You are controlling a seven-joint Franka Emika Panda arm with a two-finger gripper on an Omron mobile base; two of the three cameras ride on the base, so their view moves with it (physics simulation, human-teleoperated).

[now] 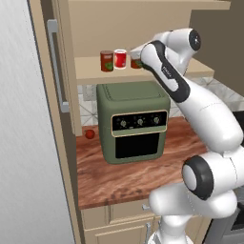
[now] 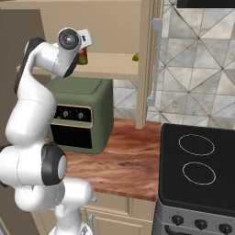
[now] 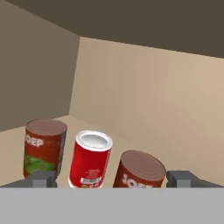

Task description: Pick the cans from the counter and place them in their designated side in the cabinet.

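Cans stood upright on the cabinet shelf (image 1: 90,71), their long axes vertical and their round tops facing up. In the hand view three of them lined the lower part of the frame: a brown-red can with a green label patch (image 3: 44,148) at lower left, a bright red can with a white top rim (image 3: 90,159) just beside it at lower centre, and a second brown-red can (image 3: 139,169) at lower centre-right, nearest the camera. Small gaps separated the three. The left base view showed the same row in the upper middle of the frame, above the green oven (image 1: 134,121): the green-labelled can, then the bright red one, then the third can half hidden behind the arm's wrist.

The gripper (image 3: 113,180) had its two dark fingertips (image 3: 40,179) spread wide at the bottom of the hand view, one at lower left and one at lower right. Nothing was clamped between them; the nearest brown-red can sat in the open span ahead of the jaws, and I could not tell whether either tip touched a can.

The tan cabinet (image 2: 114,27) filled the upper part of the right base view, its door with the grey bar handle (image 2: 157,59) swung open at upper centre. The wood-grain counter (image 1: 128,178) lay across the lower middle of the left base view, with a small red round fruit (image 1: 89,134) at its left, beside the oven.
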